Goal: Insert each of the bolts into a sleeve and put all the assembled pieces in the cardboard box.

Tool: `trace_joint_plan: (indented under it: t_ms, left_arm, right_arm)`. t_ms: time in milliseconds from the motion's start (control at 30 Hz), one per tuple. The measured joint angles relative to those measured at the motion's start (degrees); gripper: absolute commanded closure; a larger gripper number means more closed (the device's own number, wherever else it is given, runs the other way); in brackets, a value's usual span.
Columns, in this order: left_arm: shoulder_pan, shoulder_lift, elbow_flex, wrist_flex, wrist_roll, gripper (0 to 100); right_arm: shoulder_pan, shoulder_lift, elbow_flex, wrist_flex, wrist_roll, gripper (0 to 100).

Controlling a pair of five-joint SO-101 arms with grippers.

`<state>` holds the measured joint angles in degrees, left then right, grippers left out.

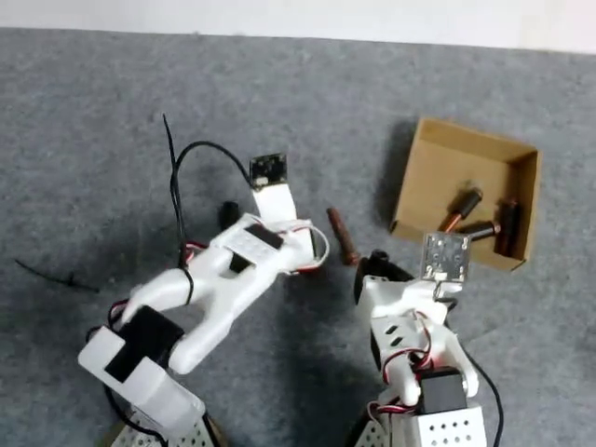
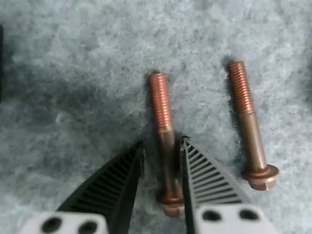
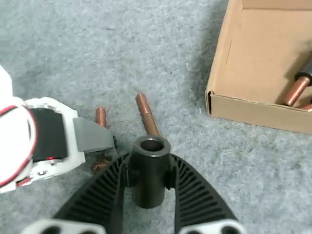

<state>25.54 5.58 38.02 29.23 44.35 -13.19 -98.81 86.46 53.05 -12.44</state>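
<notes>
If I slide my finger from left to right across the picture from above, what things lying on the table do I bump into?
thin black tie → black sleeve → copper bolt → cardboard box

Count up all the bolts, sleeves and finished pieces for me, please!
Loose copper-coloured metal bolts: 2
Empty black tube-shaped sleeves: 2
Assembled bolt-in-sleeve pieces in the brown cardboard box: 3
Total: 7
</notes>
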Motion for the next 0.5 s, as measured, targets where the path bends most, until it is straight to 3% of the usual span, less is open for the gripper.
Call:
trace_joint_plan:
  t_ms: [267, 400, 500]
  left_arm:
    - [0.0, 0.62, -0.44, 0.0, -0.09, 88]
    - [0.0, 0.62, -0.44, 0.0, 0.0, 99]
    - [0.0, 0.62, -0.79, 0.88, -1.85, 99]
  right_arm:
    - [0.0, 0.0, 0.18, 0.0, 0.0, 99.0]
    - [0.0, -0.09, 0.44, 0.0, 0.0, 99.0]
    - [0.0, -0.09, 0.44, 0.0, 0.0, 99.0]
